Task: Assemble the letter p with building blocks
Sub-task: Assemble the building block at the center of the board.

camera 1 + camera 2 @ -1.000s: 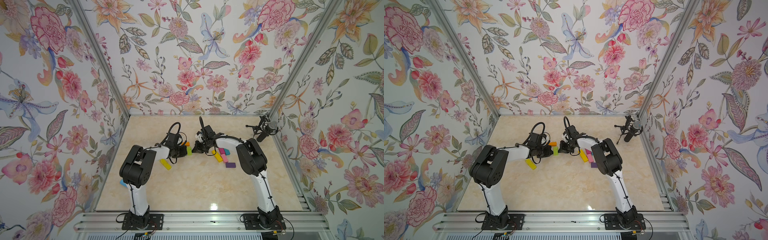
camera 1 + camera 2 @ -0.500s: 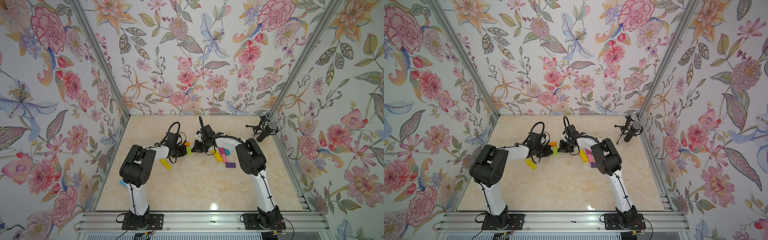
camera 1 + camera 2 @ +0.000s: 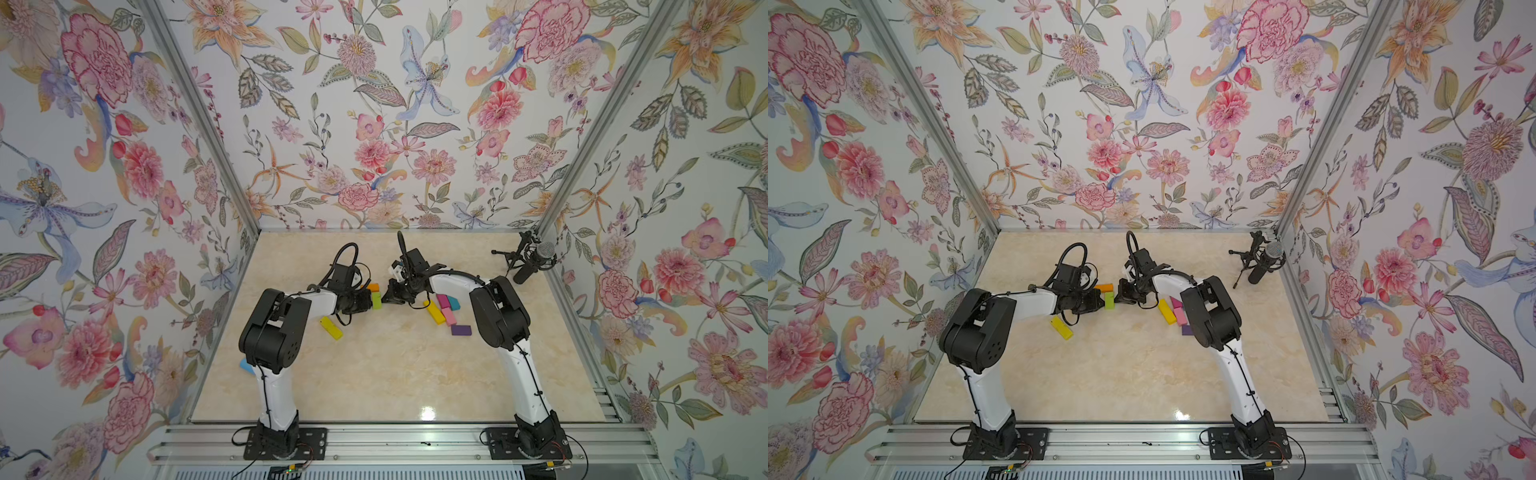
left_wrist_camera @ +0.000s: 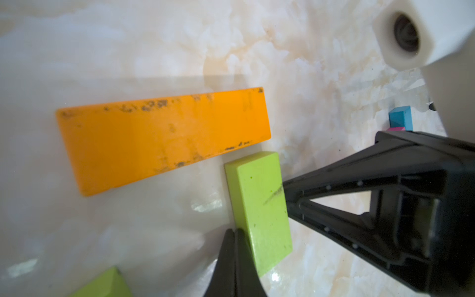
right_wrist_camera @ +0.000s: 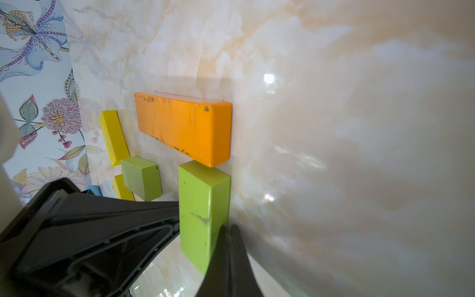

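Left claw (image 4: 234, 232), mine: tips together, against one long side of the green block (image 4: 259, 205).
Right claw (image 5: 227, 228), mine: tips together, against the opposite side.
Green block: flat on the table (image 3: 395, 365), toward its far edge, one end just beside the orange block (image 4: 164, 138).
Yellow block (image 3: 331, 327): nearer, apart.

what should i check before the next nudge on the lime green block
1. Left gripper shut: ok.
2. Right gripper shut: ok.
3. Both closed tips pressed against opposite long sides of the lime green block: ok.
4. Lime green block's end flush against the orange block: cannot tell.
5. Spare yellow block lying flat, ungripped: ok.
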